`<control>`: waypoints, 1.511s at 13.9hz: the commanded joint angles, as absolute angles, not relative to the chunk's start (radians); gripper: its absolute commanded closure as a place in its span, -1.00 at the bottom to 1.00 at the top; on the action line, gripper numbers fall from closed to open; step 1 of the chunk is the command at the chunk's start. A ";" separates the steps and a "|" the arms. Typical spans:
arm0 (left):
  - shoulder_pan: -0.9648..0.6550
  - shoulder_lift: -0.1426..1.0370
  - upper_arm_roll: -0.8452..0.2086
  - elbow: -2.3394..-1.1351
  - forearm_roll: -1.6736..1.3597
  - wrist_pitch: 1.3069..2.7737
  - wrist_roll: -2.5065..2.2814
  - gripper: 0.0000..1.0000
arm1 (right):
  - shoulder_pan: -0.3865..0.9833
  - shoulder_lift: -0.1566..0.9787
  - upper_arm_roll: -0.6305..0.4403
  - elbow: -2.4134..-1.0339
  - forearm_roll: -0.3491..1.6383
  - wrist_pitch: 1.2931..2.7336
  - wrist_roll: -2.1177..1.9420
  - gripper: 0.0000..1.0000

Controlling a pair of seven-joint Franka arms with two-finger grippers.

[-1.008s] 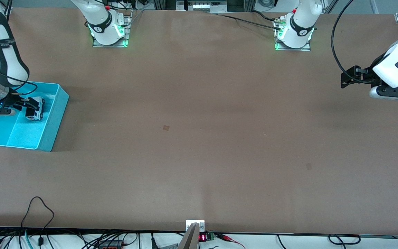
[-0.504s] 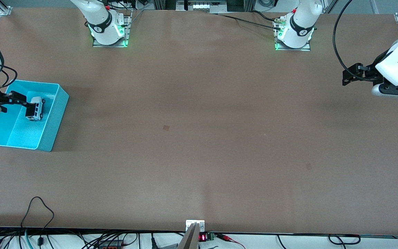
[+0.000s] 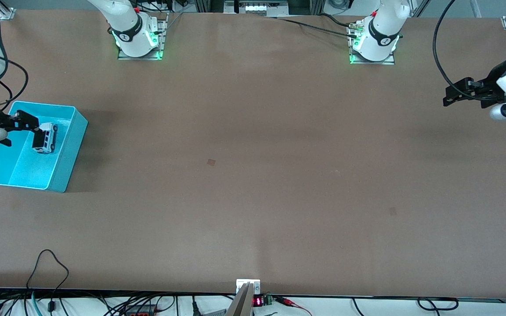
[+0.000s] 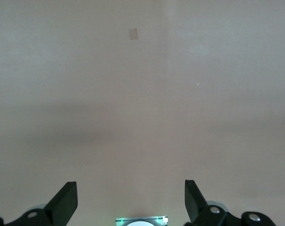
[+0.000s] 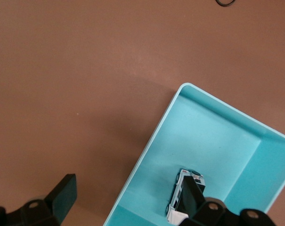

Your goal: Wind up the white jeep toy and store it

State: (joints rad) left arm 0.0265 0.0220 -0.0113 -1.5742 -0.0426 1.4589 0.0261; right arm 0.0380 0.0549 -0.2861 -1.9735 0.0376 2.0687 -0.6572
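The white jeep toy [image 3: 46, 137] lay on the floor of the turquoise bin [image 3: 66, 151], in the part of the bin farther from the front camera, and the bin itself sat at the right arm's end of the brown desk [image 3: 253, 175], close to that end's edge and about midway between the robots' edge and the front camera's edge. The right gripper [image 3: 23, 131] hung over the bin with its fingers spread wide and clasping nothing; in the right wrist view one fingertip [image 5: 191, 197] showed just above the jeep [image 5: 183, 195] while the other [image 5: 64, 195] stood out over bare desk outside the bin's wall [image 5: 147, 155], so the toy sat free of the jaws. The left gripper [image 3: 457, 91] hovered over the left arm's end of the desk, near that edge, well apart from the bin; its fingers [image 4: 64, 202] were parted wide with only the bare brown surface showing between them, and this arm waited.
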 commanded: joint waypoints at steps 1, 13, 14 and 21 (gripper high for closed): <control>0.032 0.026 -0.012 -1.551 -0.063 1.431 0.034 -1.00 | 0.125 -0.020 -0.290 -1.957 -0.026 1.973 -0.493 -1.00; 0.052 0.028 -0.021 -1.534 -0.063 1.417 0.032 -1.00 | 0.034 -0.178 -0.061 -1.861 -0.003 1.732 -0.020 -1.00; 0.055 0.028 -0.021 -1.534 -0.063 1.417 0.034 -1.00 | 0.029 -0.187 -0.057 -1.861 0.003 1.730 -0.018 -1.00; 0.057 0.028 -0.021 -1.536 -0.054 1.414 0.057 -1.00 | 0.035 -0.209 -0.057 -1.845 0.011 1.726 -0.049 -1.00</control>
State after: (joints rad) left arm 0.0487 0.0220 -0.0176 -1.5592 -0.0449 1.4381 0.0283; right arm 0.0493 -0.2038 -0.0704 -1.8587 -0.0049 1.7430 -0.0411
